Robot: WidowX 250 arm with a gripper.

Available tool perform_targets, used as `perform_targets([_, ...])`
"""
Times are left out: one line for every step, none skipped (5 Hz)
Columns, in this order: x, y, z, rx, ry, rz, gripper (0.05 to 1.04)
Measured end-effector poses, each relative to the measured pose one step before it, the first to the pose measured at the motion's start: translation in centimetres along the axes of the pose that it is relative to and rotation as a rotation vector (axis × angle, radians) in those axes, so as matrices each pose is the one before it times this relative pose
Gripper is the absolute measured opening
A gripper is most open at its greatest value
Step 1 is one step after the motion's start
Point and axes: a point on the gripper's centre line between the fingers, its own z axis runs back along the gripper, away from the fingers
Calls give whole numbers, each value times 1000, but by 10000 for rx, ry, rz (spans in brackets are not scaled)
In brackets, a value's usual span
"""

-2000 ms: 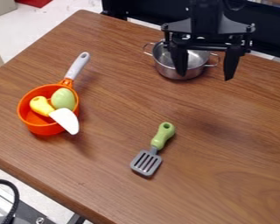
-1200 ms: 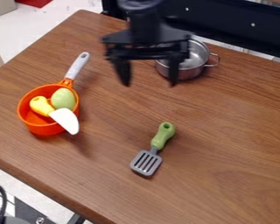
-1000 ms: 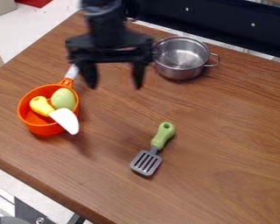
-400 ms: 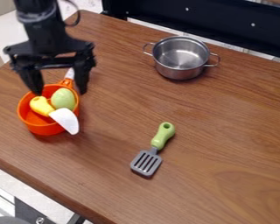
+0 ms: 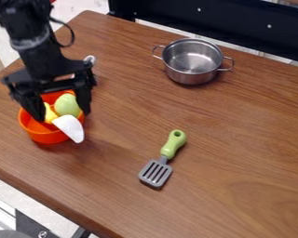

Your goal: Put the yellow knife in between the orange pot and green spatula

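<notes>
My gripper [image 5: 63, 116] hangs over the orange pot [image 5: 45, 135] at the left, fingers spread apart, one at the pot's left part and the other by its right rim. In the pot lies the knife, its yellow handle [image 5: 50, 114] partly behind a finger and its white blade [image 5: 71, 128] sticking out over the front right rim. A green egg-shaped piece [image 5: 67, 105] is beside it, between the fingers. The green spatula [image 5: 172, 144] lies on the table right of the pot, its grey slotted head [image 5: 156, 173] toward the front.
A metal pot [image 5: 192, 60] with two handles stands at the back of the wooden table [image 5: 239, 139]. The end of the orange pot's pale handle [image 5: 90, 59] shows behind my gripper. A dark panel [image 5: 226, 23] runs along the back edge.
My gripper has swung left from over the metal pot to the orange pot and come down lower, staying open. The pots, knife and spatula have not moved.
</notes>
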Motion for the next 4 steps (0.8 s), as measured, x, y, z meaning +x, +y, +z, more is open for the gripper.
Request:
perform_targets([-407, -248, -848, 203, 135, 905, 1003])
perform_targets([-267, -579, -617, 145, -151, 425, 1003])
perform_targets([-803, 377, -1002, 28, -58, 162, 1003])
perform_targets([100, 52, -284, -9, -129, 496, 1003])
